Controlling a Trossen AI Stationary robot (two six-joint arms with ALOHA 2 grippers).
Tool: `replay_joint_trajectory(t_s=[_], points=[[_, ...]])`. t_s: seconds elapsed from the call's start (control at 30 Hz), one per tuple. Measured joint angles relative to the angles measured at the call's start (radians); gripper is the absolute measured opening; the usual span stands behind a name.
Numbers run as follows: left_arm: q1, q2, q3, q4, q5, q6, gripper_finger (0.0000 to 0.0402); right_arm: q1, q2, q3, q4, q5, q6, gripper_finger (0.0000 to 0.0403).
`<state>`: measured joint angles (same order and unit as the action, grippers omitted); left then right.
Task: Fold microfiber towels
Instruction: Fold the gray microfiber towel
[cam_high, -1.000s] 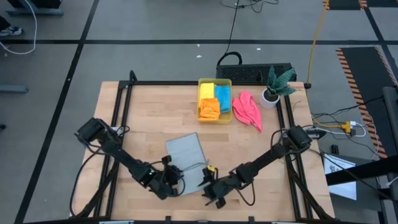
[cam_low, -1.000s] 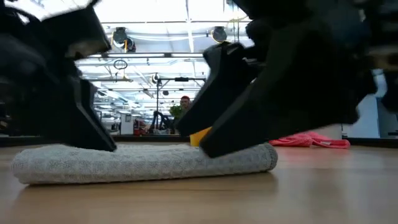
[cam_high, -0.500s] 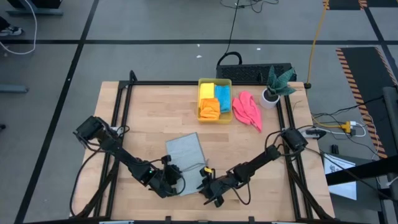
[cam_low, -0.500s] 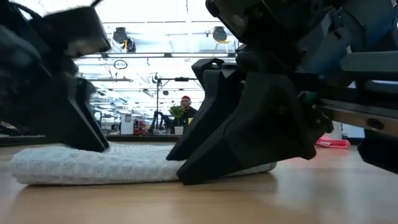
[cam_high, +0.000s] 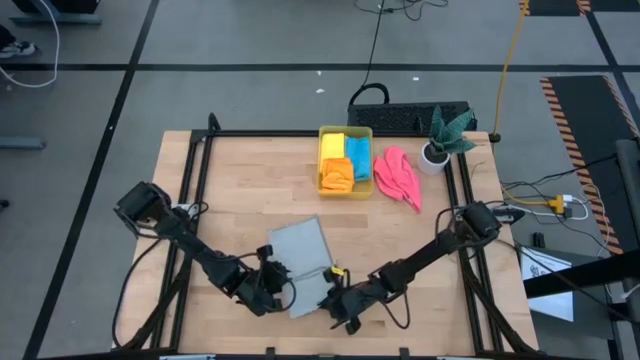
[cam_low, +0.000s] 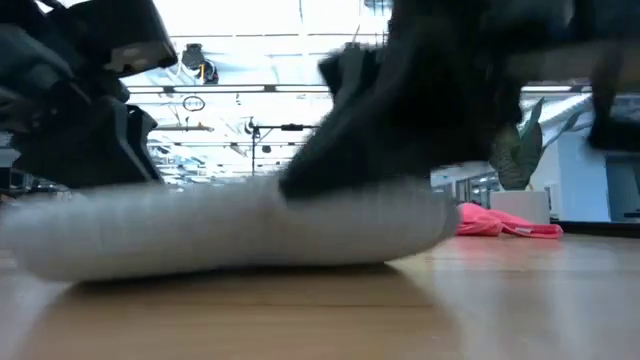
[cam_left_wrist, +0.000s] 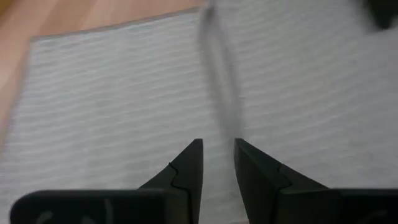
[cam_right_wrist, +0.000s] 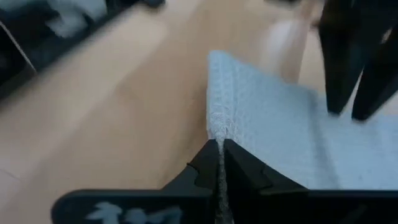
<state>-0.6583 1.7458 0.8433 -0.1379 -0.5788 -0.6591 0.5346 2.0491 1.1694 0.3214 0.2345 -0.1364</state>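
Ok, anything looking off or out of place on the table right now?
Only the pink towel: it lies crumpled on the table beside the bin rather than folded inside it. The grey towel is partly lifted, with the right gripper shut on its corner and the left gripper part open over its left side.

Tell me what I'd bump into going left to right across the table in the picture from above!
left gripper → grey towel → right gripper → yellow bin → pink towel → plant
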Motion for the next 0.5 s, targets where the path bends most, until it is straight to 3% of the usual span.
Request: replay_joint_trajectory(t_s=[0.33, 0.5], points=[[0.004, 0.0, 0.001, 0.044, -0.006, 0.012, 0.0093, 0.024, -0.094, 0.001, -0.047, -0.004, 0.105, 0.0004], [-0.041, 0.0, 0.001, 0.188, -0.025, 0.191, 0.0093, 0.004, -0.104, 0.001, -0.072, -0.003, 0.142, 0.0004]])
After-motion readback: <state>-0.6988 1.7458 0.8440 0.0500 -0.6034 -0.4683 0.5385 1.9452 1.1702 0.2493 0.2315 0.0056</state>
